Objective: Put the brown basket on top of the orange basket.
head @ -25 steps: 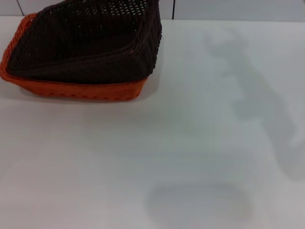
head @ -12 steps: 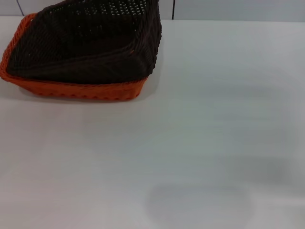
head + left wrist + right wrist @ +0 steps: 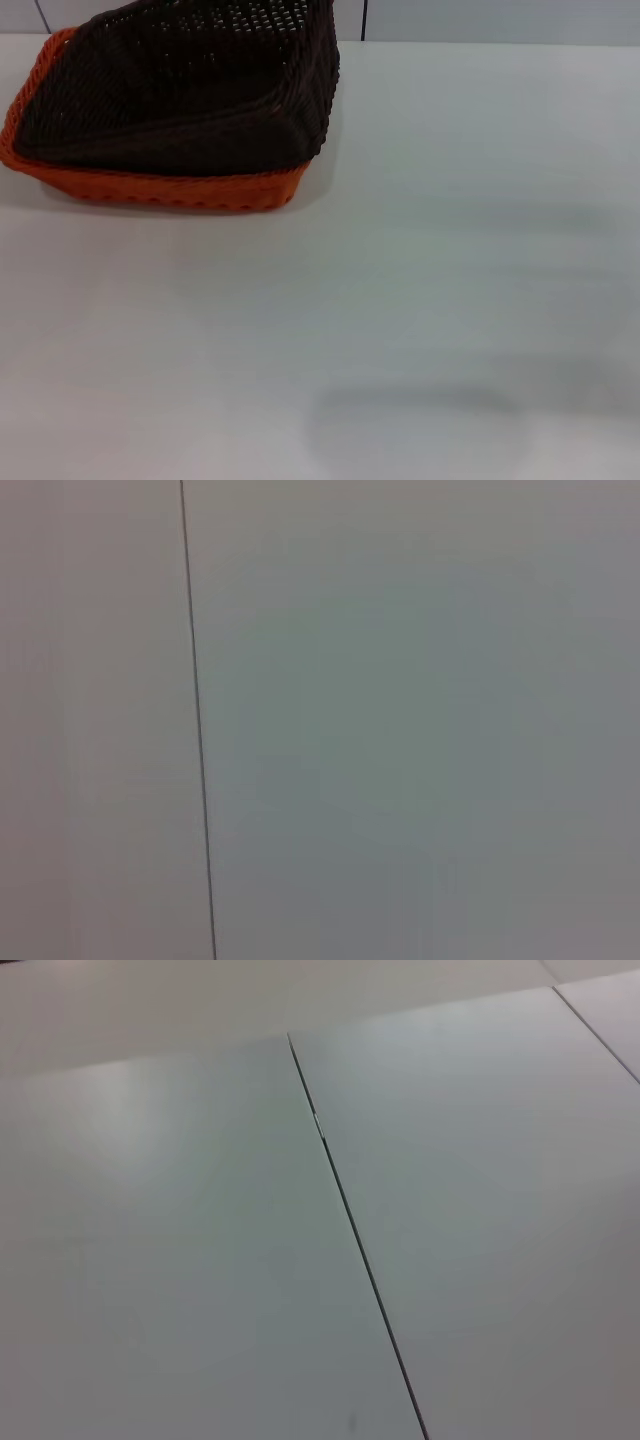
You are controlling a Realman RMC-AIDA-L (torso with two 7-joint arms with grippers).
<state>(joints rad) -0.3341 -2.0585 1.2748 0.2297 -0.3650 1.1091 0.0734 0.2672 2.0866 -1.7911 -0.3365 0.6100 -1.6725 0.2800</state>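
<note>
**Brown basket sits in the orange one, tilted, at the table's far left**

The brown basket (image 3: 190, 90) rests inside and on top of the orange basket (image 3: 160, 187) at the far left of the white table (image 3: 420, 300) in the head view; the two are touching, the dark one nested into the bright one; the brown basket is not level, its right end riding up higher than its left, so that its near side slopes down toward the left; its open-weave far wall shows light through the gaps near the top edge of the view; the orange basket shows as a bright band along the near side, below the dark rim, and as a braided rim curving round the left end; its right near corner peeks out under the dark basket's corner; both baskets are partly cut by the top edge of the view.

Neither gripper appears in any view, so whether either pincer is released or clenched cannot be told; nothing grips the baskets.

The left wrist view shows only a pale flat surface (image 3: 420, 720) crossed by a thin dark seam (image 3: 197, 720); the right wrist view shows a similar pale surface (image 3: 150, 1260) with a dark seam (image 3: 352, 1230) running across it, and a second seam (image 3: 598, 1028) near one corner.
</note>
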